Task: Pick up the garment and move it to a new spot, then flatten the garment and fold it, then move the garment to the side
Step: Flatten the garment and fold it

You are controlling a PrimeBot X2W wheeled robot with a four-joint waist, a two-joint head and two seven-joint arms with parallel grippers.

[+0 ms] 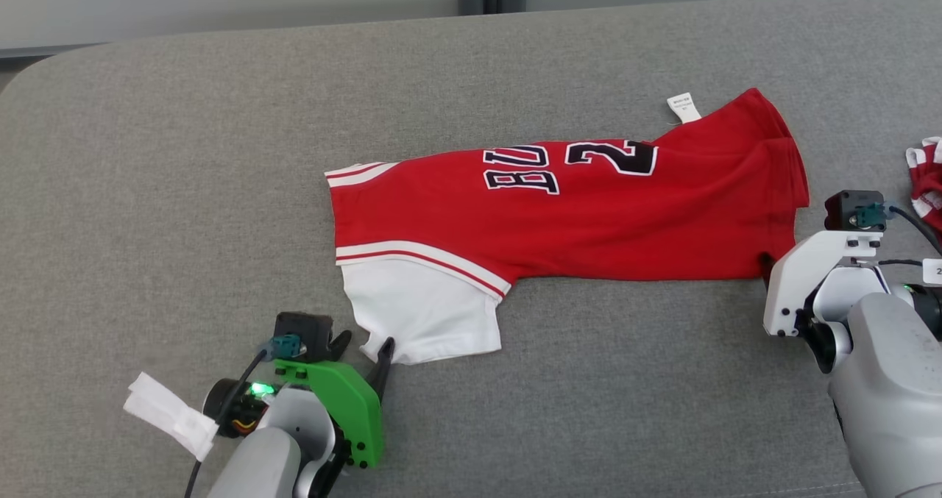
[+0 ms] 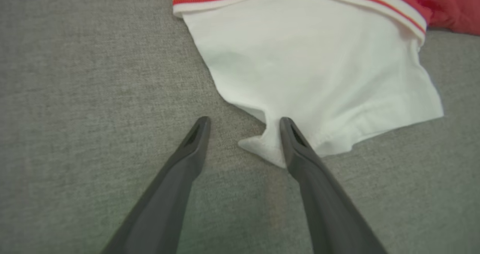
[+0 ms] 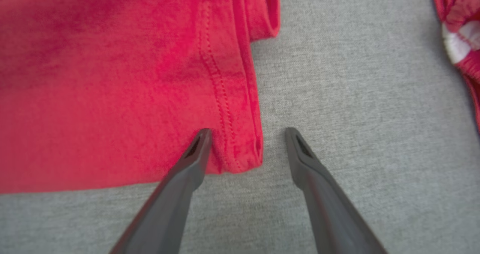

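Garment [image 1: 589, 218] red, black lettering [image 1: 570, 165] creased, unreadable, tag [image 1: 684, 107] print too small, left claw [image 2: 243, 120] and right claw [image 3: 247, 132] spread wide

Left gripper [image 2: 244, 122] low, jaws spread wide, nothing gripped. Right gripper [image 3: 247, 132] likewise, jaws wide. Left forearm [image 1: 257, 461], right forearm [image 1: 890, 380] at head-view lower corners, well apart.

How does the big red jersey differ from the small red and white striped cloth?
The big red jersey lies spread out; the small striped cloth is bunched up. The jersey shows black numerals; the cloth shows stripes. Both are red and white, on grey fabric.
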